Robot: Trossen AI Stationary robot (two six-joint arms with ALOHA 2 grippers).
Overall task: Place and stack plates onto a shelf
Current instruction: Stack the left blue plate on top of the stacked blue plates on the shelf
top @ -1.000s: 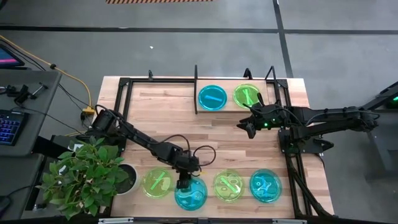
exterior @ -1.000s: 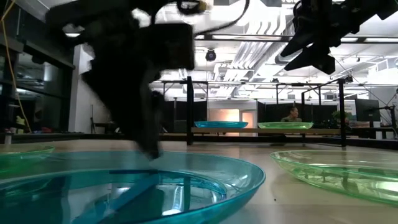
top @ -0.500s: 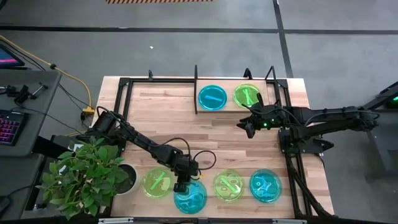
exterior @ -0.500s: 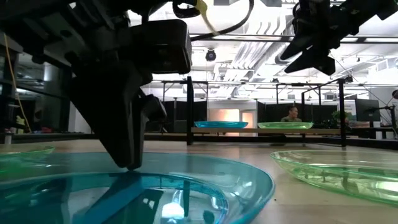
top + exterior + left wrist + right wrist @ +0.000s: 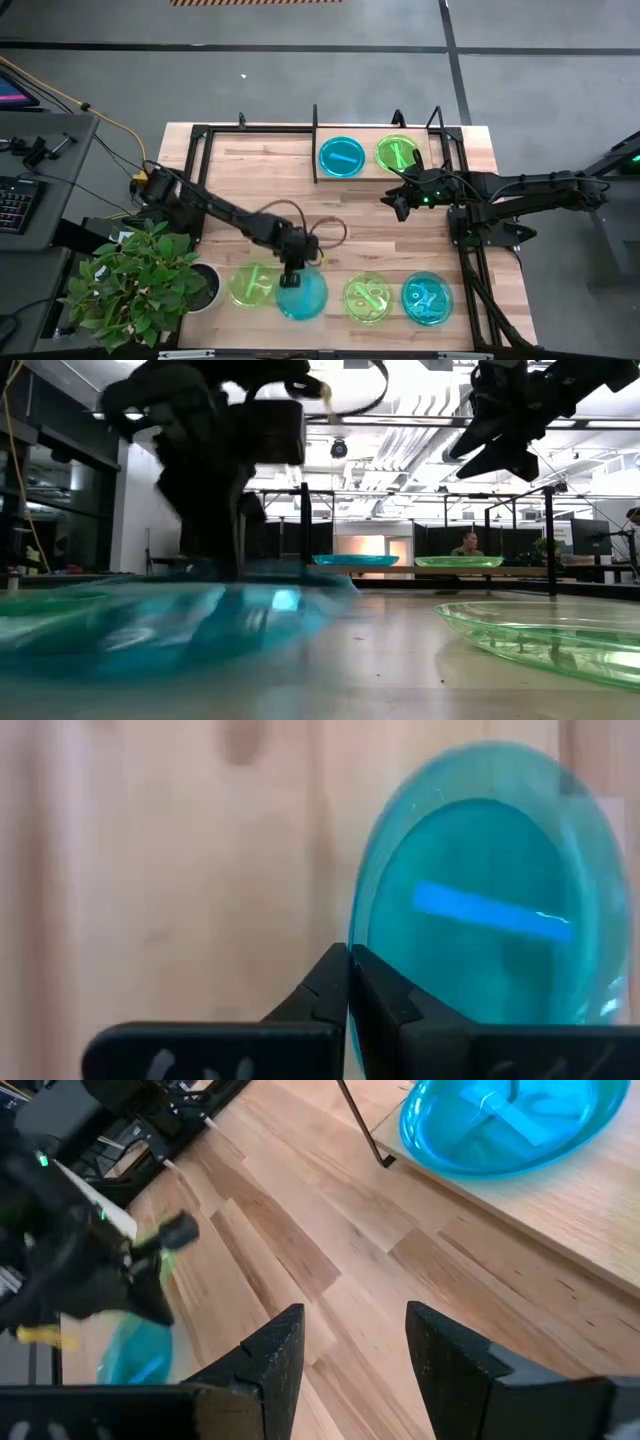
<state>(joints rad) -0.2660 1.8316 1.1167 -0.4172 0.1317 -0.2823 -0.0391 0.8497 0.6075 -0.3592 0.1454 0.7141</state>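
Note:
My left gripper is shut on a cyan plate near the table's front edge, left of the middle. In the low view this plate shows blurred and raised. Three more plates lie flat on the table: a green one, another green one and a cyan one. On the shelf at the far side rest a cyan plate and a green plate. My right gripper hovers open in front of the shelf, holding nothing. My left gripper pinches the cyan plate's rim between its two shut fingers, on the plate's far-left side. The fingers come from above, pointing down. The plate is tilted and raised off the wood; whether its near edge still touches the table I cannot tell.
A potted plant stands at the table's front left corner. Black frame rods run along the table's left and right sides. Bare wood lies between the front row of plates and the shelf.
My left gripper has shut on the cyan plate's rim and gone up and toward the far edge. The plate has come off the table, tilted, and shifted away from the front edge.

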